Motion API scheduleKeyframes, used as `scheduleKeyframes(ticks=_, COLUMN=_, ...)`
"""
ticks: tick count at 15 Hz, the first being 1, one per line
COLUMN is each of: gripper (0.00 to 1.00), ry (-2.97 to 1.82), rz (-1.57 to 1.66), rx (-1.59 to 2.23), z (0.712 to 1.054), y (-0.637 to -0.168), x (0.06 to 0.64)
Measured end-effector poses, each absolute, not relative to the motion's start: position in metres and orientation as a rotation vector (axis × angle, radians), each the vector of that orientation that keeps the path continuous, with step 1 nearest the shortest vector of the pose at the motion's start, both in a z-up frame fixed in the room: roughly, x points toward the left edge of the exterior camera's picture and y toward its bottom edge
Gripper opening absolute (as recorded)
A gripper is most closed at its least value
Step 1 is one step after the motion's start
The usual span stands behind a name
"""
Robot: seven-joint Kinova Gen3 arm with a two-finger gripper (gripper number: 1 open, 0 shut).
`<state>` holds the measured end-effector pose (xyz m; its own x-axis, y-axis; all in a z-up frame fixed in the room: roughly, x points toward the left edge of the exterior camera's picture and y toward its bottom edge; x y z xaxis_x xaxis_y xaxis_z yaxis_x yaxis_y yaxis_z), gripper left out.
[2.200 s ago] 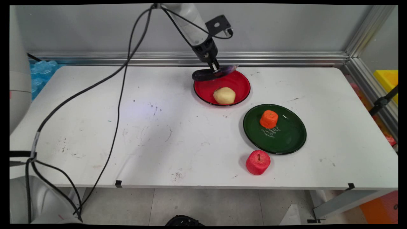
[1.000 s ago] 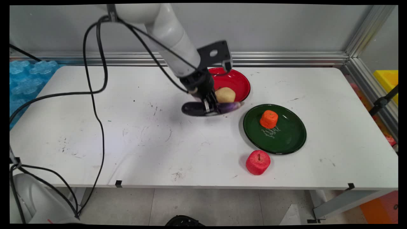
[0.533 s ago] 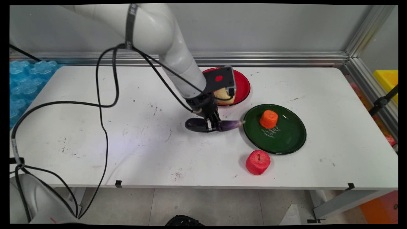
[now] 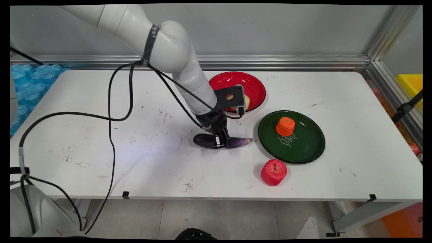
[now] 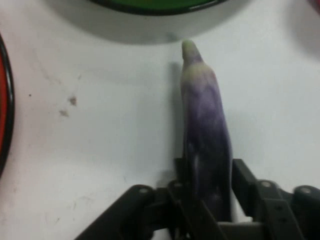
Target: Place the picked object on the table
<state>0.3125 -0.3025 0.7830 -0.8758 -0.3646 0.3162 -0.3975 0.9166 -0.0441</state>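
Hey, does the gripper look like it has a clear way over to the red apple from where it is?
Probably not as things stand: the gripper is shut on the eggplant, so it has no free grasp. The path itself looks open: bare table lies between it and the red apple, with the green plate off to the side.

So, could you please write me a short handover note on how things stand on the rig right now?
End effector: shut on the eggplant, gripping it near its middle, low over the table.
Eggplant: lies level, tip pointing at the green plate without touching it; whether it rests on the table cannot be told.
Done: since 2.2 s ago the eggplant has been carried from the far rim of the red plate to the table in front of it.
Potato: on the red plate, mostly hidden by the arm.
Orange piece: on the green plate.
Apple: on the table, just in front of the green plate.
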Motion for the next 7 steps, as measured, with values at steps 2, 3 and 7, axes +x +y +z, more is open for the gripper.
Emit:
scheduleKeyframes(ticks=2, gripper=1.00, ry=-2.773, rz=0.149, rx=0.559, z=0.781, y=-0.303, x=0.313)
scheduleKeyframes(ticks=3, gripper=1.00, ry=-2.771, rz=0.148, rx=0.552, z=0.781, y=-0.304, x=0.314)
scheduleKeyframes(ticks=7, gripper=1.00, ry=-2.751, rz=0.157, rx=0.530, z=0.793, y=-0.304, x=0.319)
